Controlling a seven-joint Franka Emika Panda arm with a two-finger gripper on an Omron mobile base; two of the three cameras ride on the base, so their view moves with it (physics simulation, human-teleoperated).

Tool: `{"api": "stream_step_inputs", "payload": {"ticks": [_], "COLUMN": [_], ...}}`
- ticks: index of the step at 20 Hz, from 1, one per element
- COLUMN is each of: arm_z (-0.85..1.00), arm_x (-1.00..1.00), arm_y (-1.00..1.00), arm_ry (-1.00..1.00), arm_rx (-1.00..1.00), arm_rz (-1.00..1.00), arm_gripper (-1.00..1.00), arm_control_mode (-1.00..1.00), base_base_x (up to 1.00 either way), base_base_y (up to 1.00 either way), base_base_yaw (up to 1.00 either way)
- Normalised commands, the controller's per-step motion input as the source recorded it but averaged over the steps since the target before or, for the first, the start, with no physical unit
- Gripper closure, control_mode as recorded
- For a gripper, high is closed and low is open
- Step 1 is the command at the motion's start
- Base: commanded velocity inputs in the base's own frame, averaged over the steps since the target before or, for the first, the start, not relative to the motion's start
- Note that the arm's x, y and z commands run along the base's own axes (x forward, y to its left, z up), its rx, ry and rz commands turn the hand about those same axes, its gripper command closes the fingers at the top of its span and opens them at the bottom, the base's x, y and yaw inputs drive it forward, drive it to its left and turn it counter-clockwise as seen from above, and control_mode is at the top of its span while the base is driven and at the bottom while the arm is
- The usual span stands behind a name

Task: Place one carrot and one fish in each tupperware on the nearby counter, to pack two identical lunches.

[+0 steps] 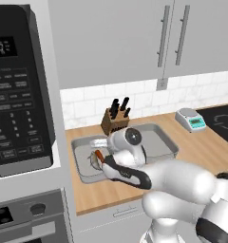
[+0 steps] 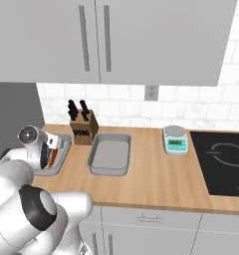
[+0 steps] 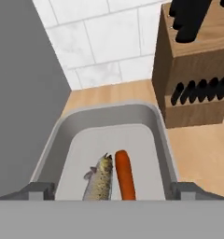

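My gripper (image 3: 113, 191) hangs open above the left tupperware (image 3: 58, 140), its fingertips (image 3: 39, 190) spread wide with nothing between them. In that tray a speckled fish (image 3: 100, 179) and an orange carrot (image 3: 124, 175) lie side by side, apart from the fingers. In the left base view the carrot (image 1: 99, 156) peeks out beside my hand over the left tupperware (image 1: 80, 142). The right tupperware (image 1: 159, 141) (image 2: 110, 153) sits beside it on the wooden counter (image 2: 156, 179) with nothing in it.
A knife block (image 1: 115, 118) (image 3: 198, 84) stands behind the trays, close to the left one. A small scale (image 2: 175, 139) and the black stovetop (image 2: 223, 162) lie to the right. A microwave (image 1: 18, 90) and grey wall bound the counter's left end.
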Motion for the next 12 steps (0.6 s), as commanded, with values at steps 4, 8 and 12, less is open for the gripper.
{"api": "stream_step_inputs", "payload": {"ticks": [4,8,12], "arm_z": [1.00,0.89,0.41], "arm_x": [-0.66,-0.91,-0.89], "arm_y": [-0.87,-0.69,-0.57], "arm_ry": [0.11,0.29,0.21], "arm_rx": [0.12,0.02,-0.16], "arm_rz": [-0.11,-0.10,-0.09], "arm_gripper": [-1.00,-1.00,-1.00], "arm_control_mode": [-1.00,-1.00,-1.00], "base_base_x": [0.00,0.00,0.00], "base_base_y": [0.00,0.00,0.00], "base_base_yaw": [0.00,0.00,0.00]}}
